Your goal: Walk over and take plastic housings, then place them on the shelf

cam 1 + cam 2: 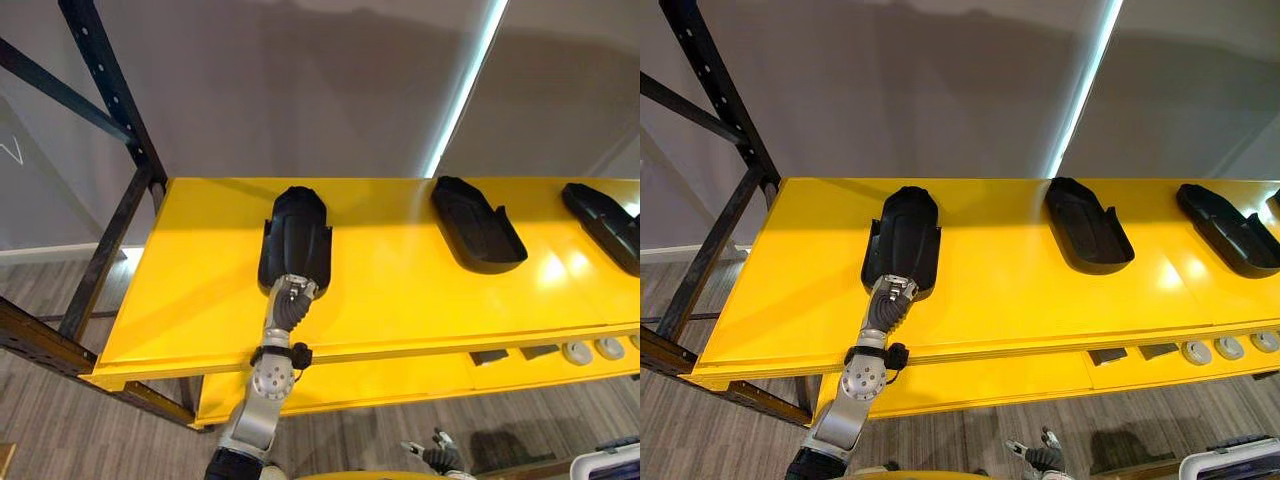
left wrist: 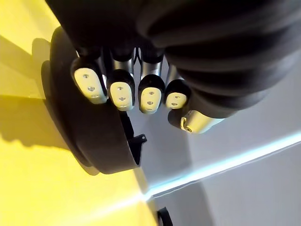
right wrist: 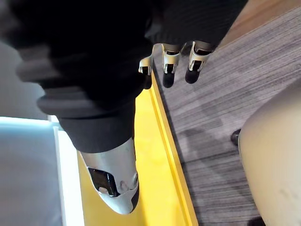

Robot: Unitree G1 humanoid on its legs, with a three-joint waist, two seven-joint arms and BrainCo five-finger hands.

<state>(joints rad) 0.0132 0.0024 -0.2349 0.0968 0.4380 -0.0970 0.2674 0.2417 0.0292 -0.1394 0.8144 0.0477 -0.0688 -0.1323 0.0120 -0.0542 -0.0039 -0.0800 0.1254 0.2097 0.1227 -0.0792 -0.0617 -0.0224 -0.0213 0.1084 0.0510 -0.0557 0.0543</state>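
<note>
Seemingly a nudge to adjust a housing already on the shelf. Ahead, a broad yellow shelf (image 1: 400, 290) on a black frame (image 1: 105, 255), with a lower tier (image 1: 380, 380) beneath. On the top tier, three black plastic housings in a row, well apart: left housing (image 1: 297, 235), middle housing (image 1: 475, 230), right housing (image 1: 605, 225). All three flat on the yellow. Left housing seemingly open side up, lengthwise away from the robot, near end some way in from the front lip.

Left hand (image 1: 291, 297) at that near end, touching it, reached up from below the lip. Fingers (image 2: 121, 92) curled, pads turned back toward the wrist, thumb (image 2: 195, 121) tucked close beside them. Nothing visible between fingers and thumb, with the housing's dark rim just beyond. Reads as a closed hand resting against the part, not clamped on it.

Right hand (image 1: 438, 458) well above the floor (image 3: 221, 94), in front of the shelf. Fingers (image 3: 169, 70) apart and loose, carrying nothing.

On the lower tier, toward the right, small grey discs (image 1: 575, 351) and a few dark flat pieces (image 1: 488, 357). No part of this job, by the look of them.

Next move, as a judgement:
- Draw the left hand straight back and down off the near end.
- Avoid dragging or nudging the housing toward the lip on the way out.
- Keep the curled fingers clear of the rim, since a snag there could tip or slide the part.
- Check for full seating on the yellow.
- Then lower the arm and turn away for the next pick-up.
</note>
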